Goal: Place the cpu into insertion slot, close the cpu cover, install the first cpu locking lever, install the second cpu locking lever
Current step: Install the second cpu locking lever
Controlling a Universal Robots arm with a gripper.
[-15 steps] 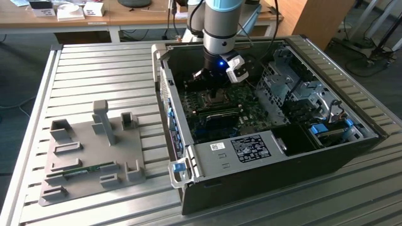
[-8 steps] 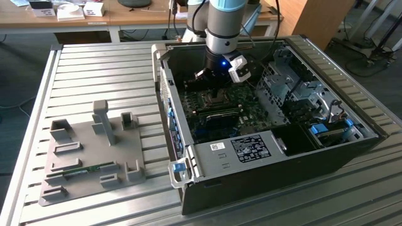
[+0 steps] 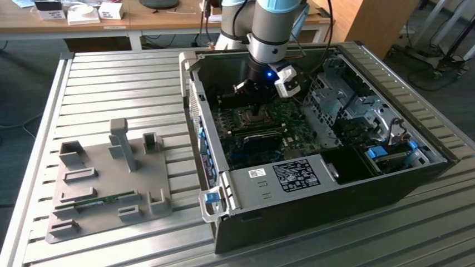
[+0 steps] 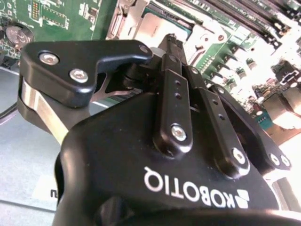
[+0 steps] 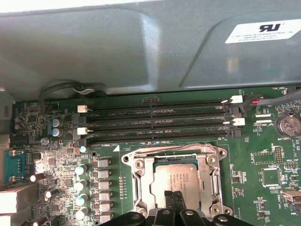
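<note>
The cpu (image 5: 176, 181), a square chip with a silvery top, lies flat in the insertion slot (image 3: 250, 115) on the green board. The cpu cover (image 5: 142, 183), a silvery frame with a window, lies down around it. A thin wire lever (image 5: 178, 149) runs along the cover's edge nearest the memory slots. My gripper (image 5: 174, 197) is shut, its two black fingertips pressed together with nothing between them. They hang just over the cpu's edge. In the second wrist view the gripper (image 4: 171, 41) points at the cpu (image 4: 162, 21). In the exterior view the gripper (image 3: 258, 111) reaches down into the open computer case.
Several long black memory slots (image 5: 155, 122) lie beside the socket, with the grey case wall (image 5: 117, 47) beyond them. A row of capacitors (image 5: 81, 176) stands on one side. The grey drive cage (image 3: 349, 105) fills the case toward the exterior view's right. A grey fixture plate (image 3: 104, 183) sits on the slatted table.
</note>
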